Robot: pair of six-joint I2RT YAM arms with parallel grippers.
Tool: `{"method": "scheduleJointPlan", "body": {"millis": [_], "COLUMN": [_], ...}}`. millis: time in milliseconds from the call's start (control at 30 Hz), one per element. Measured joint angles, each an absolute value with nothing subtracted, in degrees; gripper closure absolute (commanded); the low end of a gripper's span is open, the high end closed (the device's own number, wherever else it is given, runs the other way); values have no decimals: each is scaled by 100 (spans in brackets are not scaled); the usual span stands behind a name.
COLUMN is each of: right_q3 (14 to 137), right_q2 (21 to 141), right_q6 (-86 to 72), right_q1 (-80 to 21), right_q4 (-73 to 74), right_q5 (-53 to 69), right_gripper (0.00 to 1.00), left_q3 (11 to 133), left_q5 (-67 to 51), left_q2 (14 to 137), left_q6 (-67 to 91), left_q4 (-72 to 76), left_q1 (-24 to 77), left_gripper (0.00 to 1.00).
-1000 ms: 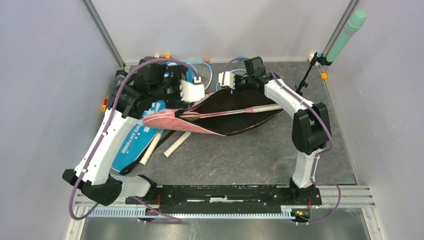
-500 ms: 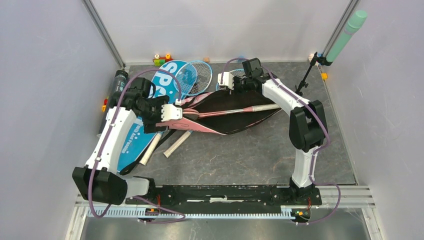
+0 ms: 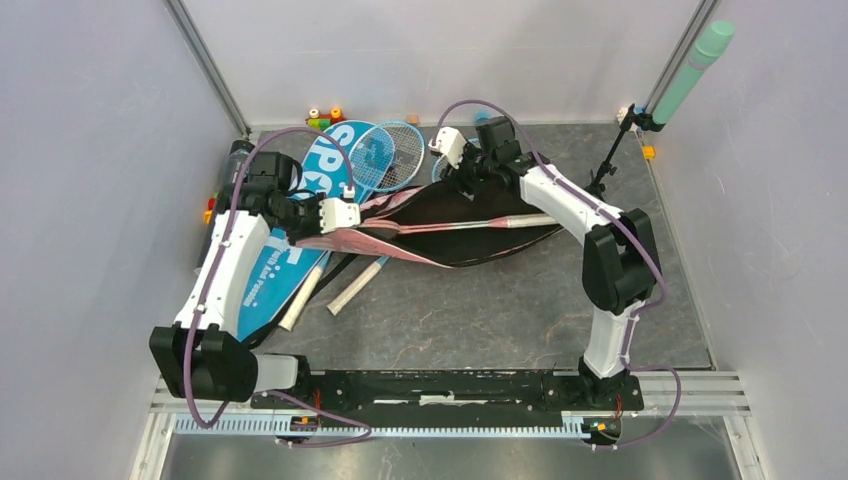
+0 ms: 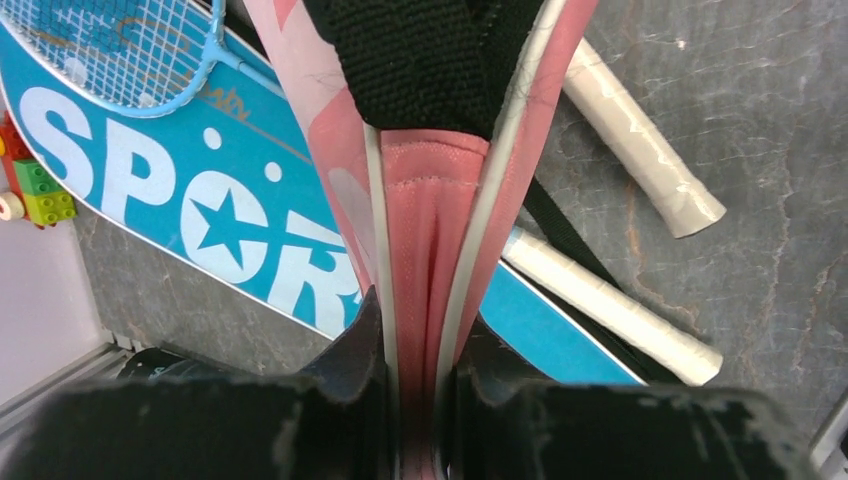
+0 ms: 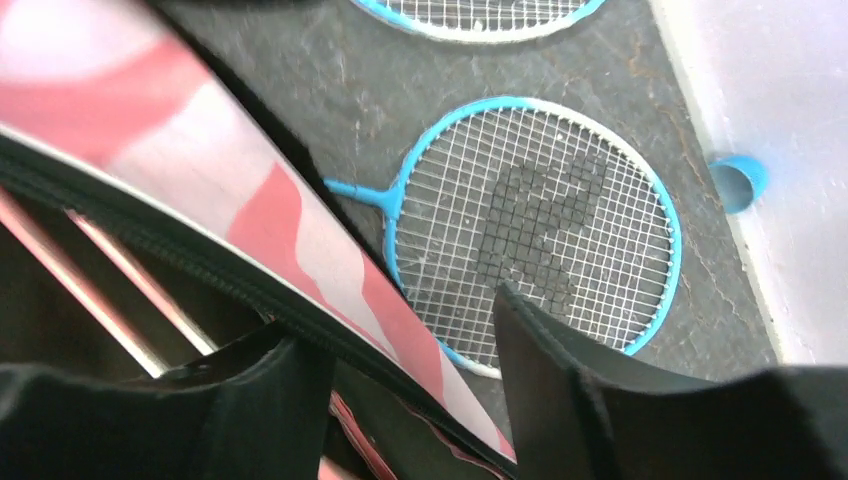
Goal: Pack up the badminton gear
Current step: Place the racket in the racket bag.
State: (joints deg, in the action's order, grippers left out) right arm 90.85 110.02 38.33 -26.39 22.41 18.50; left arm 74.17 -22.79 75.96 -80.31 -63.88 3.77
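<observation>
The pink racket bag (image 3: 345, 243) lies unzipped across the middle, its black lining up and a pink racket (image 3: 470, 222) inside. My left gripper (image 3: 345, 218) is shut on the bag's left end; in the left wrist view the pink fabric (image 4: 430, 200) is pinched between the jaws of that gripper (image 4: 420, 315). My right gripper (image 3: 466, 178) is at the bag's far edge. It stands open (image 5: 400, 325), jaws apart on either side of the zip edge (image 5: 200, 170). A blue racket head (image 5: 540, 220) lies just beyond.
The blue SPORT bag (image 3: 262, 275) lies under my left arm, with two white handles (image 3: 352, 290) beside it. Blue rackets (image 3: 385, 155) lie at the back. A dark tube (image 3: 237, 155) rests by the left wall. Toy blocks (image 3: 323, 117) and a tripod stand (image 3: 610, 160) sit at the back.
My left gripper came down and to the left from above the bag and shut on its pink end. My right gripper opened and let go of the bag's far edge.
</observation>
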Motion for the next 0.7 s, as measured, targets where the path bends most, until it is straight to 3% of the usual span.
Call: {"method": "scheduleJointPlan", "body": {"millis": [67,233,467,700], "right_q3": [8820,7406,5596,4460], "right_q2": [10783,9644,8099,7793], "right_q6": [3085,1669,58,-902], "right_q1": [-2827,-3760,-4366,-4825], "right_q4": [1826,751,-760,-2014], "right_q5": [1522,615,607,1518], "right_gripper": [22,17,18,26], "left_q3": [7242,6709,6029,5603], "left_q5": [-2320,-2381,-2399,-2388], "left_q2": [7448,6967,6351,6014], "left_q6": [-8034,-8034,-8020,-8023], "left_q4": [-6335,-6121,-5640,-5286], "left_q1": [379,379,388,399], "left_gripper": [98,98,98,98]}}
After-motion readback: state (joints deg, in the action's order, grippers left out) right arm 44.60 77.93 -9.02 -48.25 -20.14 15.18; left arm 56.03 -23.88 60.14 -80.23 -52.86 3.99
